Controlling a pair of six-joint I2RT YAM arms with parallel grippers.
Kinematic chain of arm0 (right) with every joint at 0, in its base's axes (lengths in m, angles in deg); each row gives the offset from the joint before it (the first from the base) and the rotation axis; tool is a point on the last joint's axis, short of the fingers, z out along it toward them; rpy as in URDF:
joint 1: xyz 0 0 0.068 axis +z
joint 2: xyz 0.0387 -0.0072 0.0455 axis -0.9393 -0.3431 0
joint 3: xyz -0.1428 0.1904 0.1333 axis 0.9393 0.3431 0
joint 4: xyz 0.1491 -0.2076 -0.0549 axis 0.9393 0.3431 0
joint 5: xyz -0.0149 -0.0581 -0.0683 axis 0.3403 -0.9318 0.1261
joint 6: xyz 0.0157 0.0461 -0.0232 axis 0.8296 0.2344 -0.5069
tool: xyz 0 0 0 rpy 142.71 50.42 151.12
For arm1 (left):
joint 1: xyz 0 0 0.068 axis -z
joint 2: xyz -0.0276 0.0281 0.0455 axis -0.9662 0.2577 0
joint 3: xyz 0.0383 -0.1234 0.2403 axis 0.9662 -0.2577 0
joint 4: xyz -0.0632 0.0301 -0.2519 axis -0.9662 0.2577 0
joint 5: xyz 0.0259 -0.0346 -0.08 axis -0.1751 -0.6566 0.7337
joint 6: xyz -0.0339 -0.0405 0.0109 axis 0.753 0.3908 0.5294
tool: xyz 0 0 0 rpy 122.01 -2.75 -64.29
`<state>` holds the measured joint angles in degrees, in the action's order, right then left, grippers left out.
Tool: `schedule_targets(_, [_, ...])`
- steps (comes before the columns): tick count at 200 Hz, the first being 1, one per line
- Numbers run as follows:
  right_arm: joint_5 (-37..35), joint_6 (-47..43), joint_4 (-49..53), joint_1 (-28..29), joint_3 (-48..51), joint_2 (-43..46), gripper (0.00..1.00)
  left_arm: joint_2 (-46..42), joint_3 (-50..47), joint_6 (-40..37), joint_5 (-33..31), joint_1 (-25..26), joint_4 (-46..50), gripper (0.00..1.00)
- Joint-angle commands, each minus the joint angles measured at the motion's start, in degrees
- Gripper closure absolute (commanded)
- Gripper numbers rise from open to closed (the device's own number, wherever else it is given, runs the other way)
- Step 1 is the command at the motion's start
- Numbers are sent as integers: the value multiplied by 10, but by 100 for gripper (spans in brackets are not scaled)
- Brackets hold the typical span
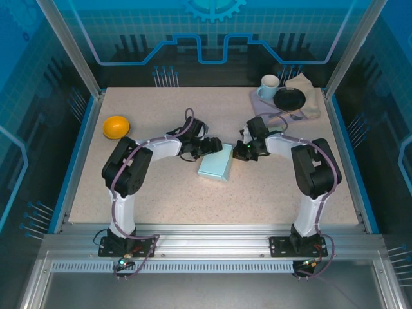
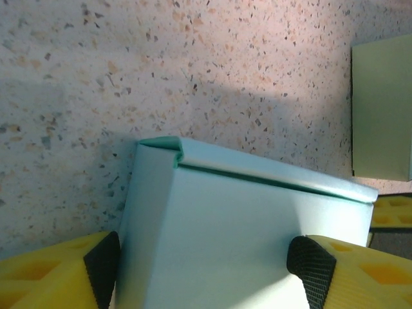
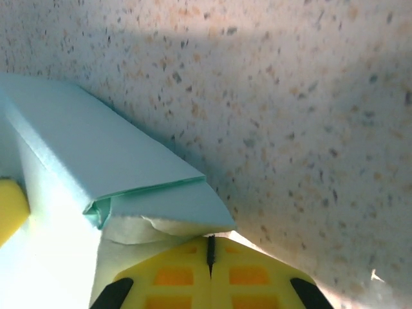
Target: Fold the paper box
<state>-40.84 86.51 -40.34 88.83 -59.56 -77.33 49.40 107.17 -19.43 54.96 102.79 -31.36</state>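
The paper box (image 1: 215, 165) lies mid-bench (image 1: 193, 209). The left gripper (image 1: 209, 148) straddles its far left corner, jaws wide, probably to steady it; the right gripper (image 1: 239, 152), jaws closed together, nudges the end flap (image 3: 161, 212) inward

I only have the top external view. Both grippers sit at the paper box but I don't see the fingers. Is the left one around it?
Observer: On the left wrist view, the left gripper straddles the paper box, with one black pad at its side edge.
Operator: And the right one?
Observer: On the right wrist view, the right gripper's yellow fingers meet at a seam, tips against an end flap.
Operator: Is that end closed flush?
Observer: No. The flaps gape at the corner, and the lower flap's edge looks crumpled.
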Motion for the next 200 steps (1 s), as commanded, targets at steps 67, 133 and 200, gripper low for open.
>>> schedule_targets(67, [16,-5,16,-40,115,127,98,-104,-98,-7,4,-27,30,17])
schedule_targets(133, [19,91,-64,37,240,217,97,-179,-230,9,50,-14,-40,19])
schedule_targets(200, [6,177,-158,112,266,181,97,-171,-249,53,43,14,-84,20])
